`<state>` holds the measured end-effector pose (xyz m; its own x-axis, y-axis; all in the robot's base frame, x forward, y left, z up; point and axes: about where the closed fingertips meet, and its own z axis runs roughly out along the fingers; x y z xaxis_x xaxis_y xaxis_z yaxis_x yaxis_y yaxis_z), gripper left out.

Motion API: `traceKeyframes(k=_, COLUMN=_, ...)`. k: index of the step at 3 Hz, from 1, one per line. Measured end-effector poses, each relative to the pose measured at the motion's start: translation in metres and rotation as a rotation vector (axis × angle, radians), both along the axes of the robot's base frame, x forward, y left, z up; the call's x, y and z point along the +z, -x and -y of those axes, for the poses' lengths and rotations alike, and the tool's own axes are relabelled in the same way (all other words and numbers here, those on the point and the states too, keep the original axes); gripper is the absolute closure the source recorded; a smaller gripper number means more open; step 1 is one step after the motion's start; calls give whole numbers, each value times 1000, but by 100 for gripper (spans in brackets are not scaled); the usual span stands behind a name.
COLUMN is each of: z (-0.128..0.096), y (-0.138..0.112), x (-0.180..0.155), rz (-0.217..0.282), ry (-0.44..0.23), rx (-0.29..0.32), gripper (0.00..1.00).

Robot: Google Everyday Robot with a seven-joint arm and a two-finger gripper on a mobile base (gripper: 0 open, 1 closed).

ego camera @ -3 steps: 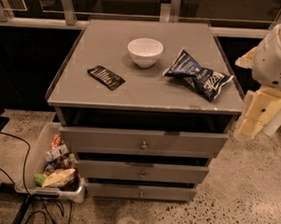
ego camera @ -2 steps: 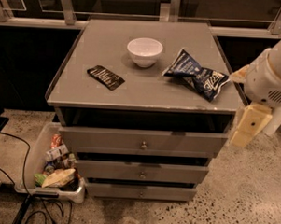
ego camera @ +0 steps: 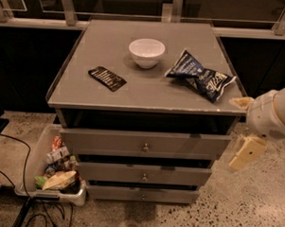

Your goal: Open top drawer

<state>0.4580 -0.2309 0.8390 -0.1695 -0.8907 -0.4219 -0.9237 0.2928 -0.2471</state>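
The top drawer (ego camera: 108,141) is the widest grey front under the cabinet's top, with a small round metal knob (ego camera: 145,147) at its centre. It stands slightly out from the cabinet, with a dark gap above it. Two narrower grey drawers sit below it: the middle one (ego camera: 111,172) and the bottom one (ego camera: 110,192). My gripper (ego camera: 245,155) hangs at the right, beside the top drawer's right end and apart from the knob, below the white arm (ego camera: 275,114).
On the cabinet top (ego camera: 86,91) stand a white bowl (ego camera: 146,52), a dark flat packet (ego camera: 107,78) and a blue chip bag (ego camera: 201,77). A white bin (ego camera: 28,176) of snacks sits on the floor at the left, with cables (ego camera: 29,210) near it.
The arm and gripper have moved left and down, from beside the cabinet top's right edge towards the top drawer's right end. The drawers have not moved.
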Motion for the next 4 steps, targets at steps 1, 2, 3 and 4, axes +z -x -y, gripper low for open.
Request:
traceKeyframes(k=1, z=1, y=3, x=-20, rz=-3, ry=-59, rx=7, gripper=0)
traceKeyframes(k=2, z=1, y=4, x=-19, rz=-3, ry=-58, rx=6, gripper=0)
traceKeyframes(k=3, z=1, y=1, x=-42, rz=-22, ry=-60, rx=-16, gripper=0)
traceKeyframes(k=4, z=-1, y=-3, x=-76, rz=-43, ry=-64, rx=-29, gripper=0)
